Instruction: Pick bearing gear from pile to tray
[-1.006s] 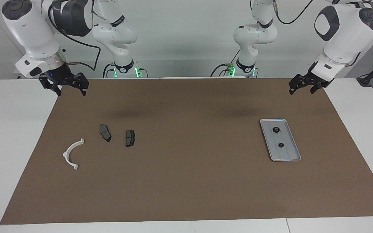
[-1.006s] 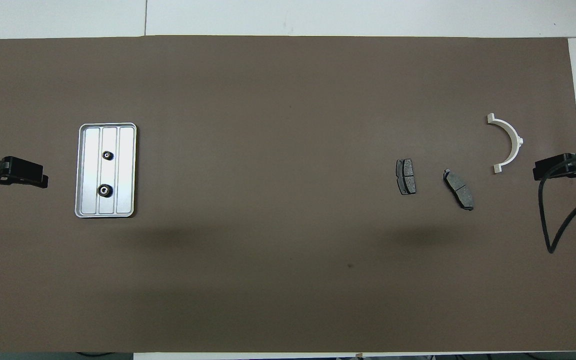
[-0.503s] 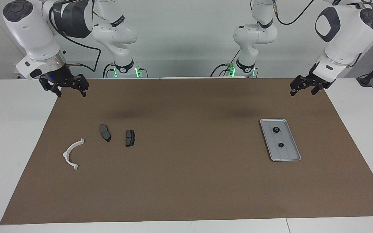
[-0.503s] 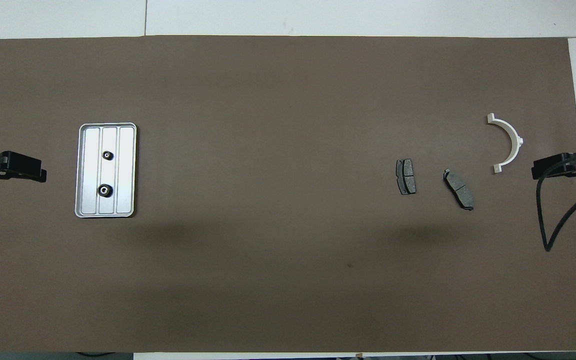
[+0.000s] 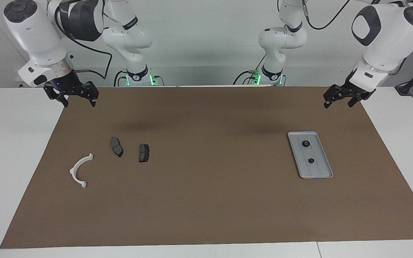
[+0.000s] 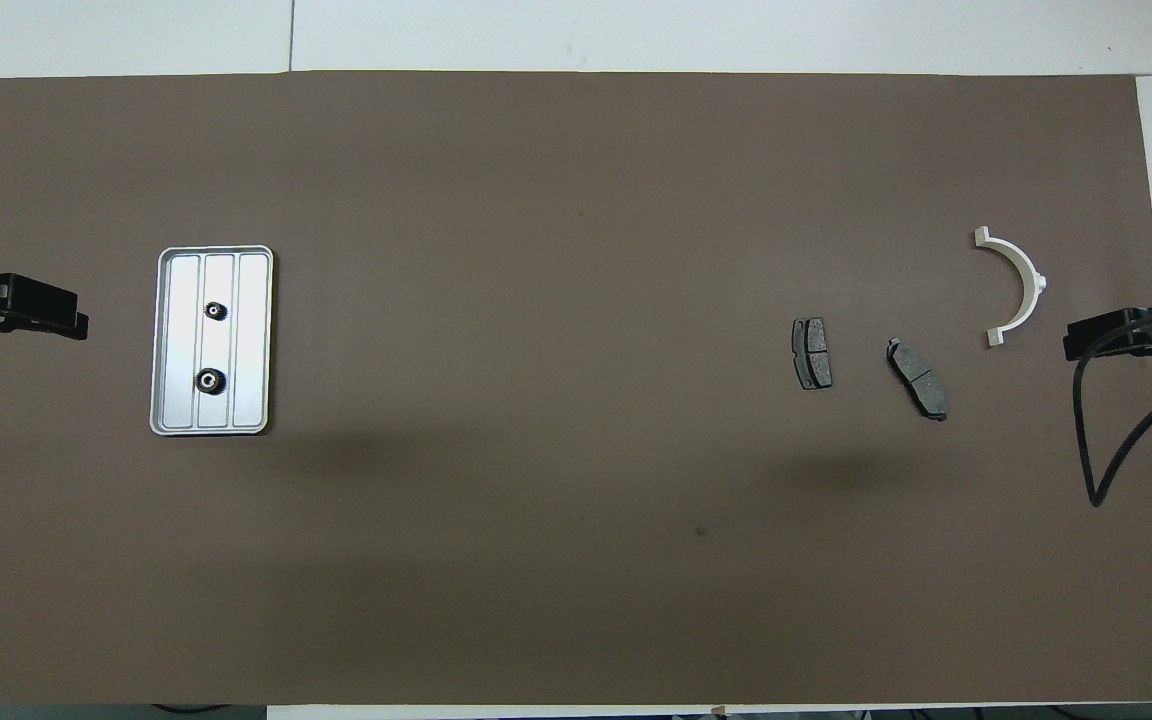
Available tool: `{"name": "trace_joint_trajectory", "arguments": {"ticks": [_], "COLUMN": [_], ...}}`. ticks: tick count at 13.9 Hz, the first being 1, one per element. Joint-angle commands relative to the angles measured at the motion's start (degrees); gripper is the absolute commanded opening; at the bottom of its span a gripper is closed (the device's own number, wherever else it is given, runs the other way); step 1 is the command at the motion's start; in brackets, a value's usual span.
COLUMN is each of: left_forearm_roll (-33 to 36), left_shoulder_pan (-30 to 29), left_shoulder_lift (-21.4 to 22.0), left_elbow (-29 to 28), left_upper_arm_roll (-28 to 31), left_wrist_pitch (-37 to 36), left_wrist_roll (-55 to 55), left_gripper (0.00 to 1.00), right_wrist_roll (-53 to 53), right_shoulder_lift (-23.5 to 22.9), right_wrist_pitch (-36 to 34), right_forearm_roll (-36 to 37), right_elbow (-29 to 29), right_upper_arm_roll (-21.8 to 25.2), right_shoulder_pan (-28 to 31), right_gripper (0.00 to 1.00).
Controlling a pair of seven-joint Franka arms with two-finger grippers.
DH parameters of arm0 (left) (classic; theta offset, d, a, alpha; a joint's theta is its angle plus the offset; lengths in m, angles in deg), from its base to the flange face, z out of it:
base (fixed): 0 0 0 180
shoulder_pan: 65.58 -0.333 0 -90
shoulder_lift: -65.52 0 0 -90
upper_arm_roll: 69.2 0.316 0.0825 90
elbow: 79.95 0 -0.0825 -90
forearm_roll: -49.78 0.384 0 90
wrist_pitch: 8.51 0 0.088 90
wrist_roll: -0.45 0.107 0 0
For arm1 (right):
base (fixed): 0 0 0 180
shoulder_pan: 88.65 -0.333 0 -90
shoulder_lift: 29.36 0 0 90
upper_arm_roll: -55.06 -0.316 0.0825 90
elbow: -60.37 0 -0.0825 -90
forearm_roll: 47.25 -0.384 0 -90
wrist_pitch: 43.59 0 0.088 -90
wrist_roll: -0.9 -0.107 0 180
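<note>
The silver tray (image 5: 320, 173) (image 6: 253, 342) lies on the brown mat toward the left arm's end. Two small black bearing gears (image 5: 305, 143) (image 5: 311, 160) sit in it, one nearer to the robots than the other. The pile toward the right arm's end holds two dark grey brake pads (image 5: 116, 147) (image 5: 143, 153) and a white arc bracket (image 5: 78, 170); I see no gear among them. My left gripper (image 5: 337, 103) (image 6: 56, 322) hangs open and empty over the mat's edge, apart from the tray. My right gripper (image 5: 79, 102) hangs open and empty over the mat's edge near the bracket (image 6: 1014, 288).
The brown mat (image 5: 210, 200) covers most of the white table (image 5: 9, 150). A black cable (image 6: 1101, 430) loops down from the right arm over the mat's end. The pads (image 6: 812, 352) (image 6: 918, 378) lie flat, a short way apart.
My left gripper has drifted a little along the mat's edge, staying about as far from the tray. The right gripper has hardly shifted. No part has moved.
</note>
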Motion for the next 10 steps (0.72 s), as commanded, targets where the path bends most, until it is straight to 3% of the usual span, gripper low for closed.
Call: {"name": "trace_joint_trajectory", "arguments": {"ticks": [1, 10], "left_forearm_roll": [0.4, 0.4], "left_shoulder_pan": [0.5, 0.6], "left_shoulder_lift": [-0.6, -0.4], "left_elbow": [1.4, 0.6], "left_upper_arm_roll": [-0.1, 0.1], "left_wrist_pitch": [-1.0, 1.5], "left_wrist_roll": [0.0, 0.2], "left_gripper": [1.0, 1.0], "right_wrist_roll": [0.1, 0.0], "right_shoulder_lift": [1.5, 1.5], "right_wrist_pitch": [1.2, 1.1], "right_forearm_roll": [-0.4, -0.4], "right_elbow": [1.8, 1.6], "right_upper_arm_roll": [-0.3, -0.2], "right_shoulder_pan": [0.4, 0.3], "right_gripper": [1.0, 1.0]}}
